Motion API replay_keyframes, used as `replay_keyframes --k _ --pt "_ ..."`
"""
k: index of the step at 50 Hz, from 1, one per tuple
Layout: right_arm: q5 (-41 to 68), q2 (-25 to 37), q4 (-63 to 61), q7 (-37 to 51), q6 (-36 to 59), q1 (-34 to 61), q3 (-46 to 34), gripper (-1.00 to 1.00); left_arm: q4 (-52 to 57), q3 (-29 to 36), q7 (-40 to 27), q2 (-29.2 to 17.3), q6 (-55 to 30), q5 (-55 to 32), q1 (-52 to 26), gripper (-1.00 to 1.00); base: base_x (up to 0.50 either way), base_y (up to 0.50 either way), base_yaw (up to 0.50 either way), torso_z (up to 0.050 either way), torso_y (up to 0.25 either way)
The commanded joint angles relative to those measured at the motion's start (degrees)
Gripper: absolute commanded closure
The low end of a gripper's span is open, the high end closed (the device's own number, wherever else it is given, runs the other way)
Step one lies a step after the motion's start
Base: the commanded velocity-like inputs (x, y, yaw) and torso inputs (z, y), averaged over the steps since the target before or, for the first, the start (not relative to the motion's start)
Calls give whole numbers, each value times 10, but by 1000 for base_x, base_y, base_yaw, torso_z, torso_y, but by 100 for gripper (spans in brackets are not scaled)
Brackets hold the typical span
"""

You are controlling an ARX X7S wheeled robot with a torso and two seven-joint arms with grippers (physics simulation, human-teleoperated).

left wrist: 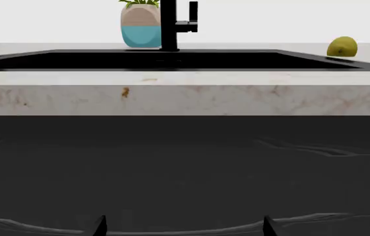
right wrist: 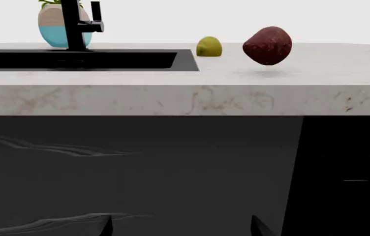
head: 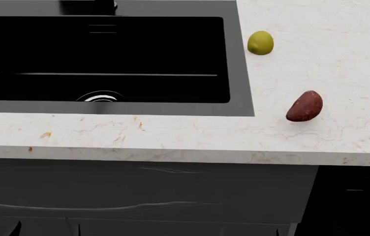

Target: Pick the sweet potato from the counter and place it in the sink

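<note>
The sweet potato [head: 304, 106] is a dark reddish-brown tuber lying on the white marble counter [head: 171, 132], right of the black sink [head: 241, 73]. It also shows in the right wrist view [right wrist: 267, 45], on the counter [right wrist: 185, 98] right of the sink [right wrist: 73, 59]. My left gripper [left wrist: 184, 227] is open and empty, low before the dark cabinet front, facing the counter edge [left wrist: 185, 98] and the sink [left wrist: 171, 60]. My right gripper [right wrist: 182, 226] is open and empty, also below counter height. The sweet potato is out of the left wrist view.
A yellow-green lemon [head: 261, 43] lies behind the sweet potato, near the sink's far right corner [left wrist: 342, 47] [right wrist: 208, 46]. A black faucet [left wrist: 169, 24] and a blue-and-tan plant vase [left wrist: 140, 27] stand behind the sink. A chrome drain [head: 100, 97] sits in the basin.
</note>
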Motion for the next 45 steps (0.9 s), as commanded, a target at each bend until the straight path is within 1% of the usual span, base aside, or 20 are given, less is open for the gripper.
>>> replay_keyframes --k 1,18,37,45 --pt "8 8 7 10 -6 1 -10 -100 -8 16 -16 -14 8 -14 0 -100 0 0 0 0 0" --pt "32 32 -1 39 -5 -2 -41 -100 15 40 -45 -35 3 -30 8 -100 0 0 0 0 0" --pt "53 45 4 53 -16 -3 -58 -100 6 52 -59 -48 25 -50 9 -100 0 0 0 0 0" --pt "62 51 -12 58 -12 -7 -61 -100 34 61 -76 -53 -7 -41 11 -100 0 0 0 0 0"
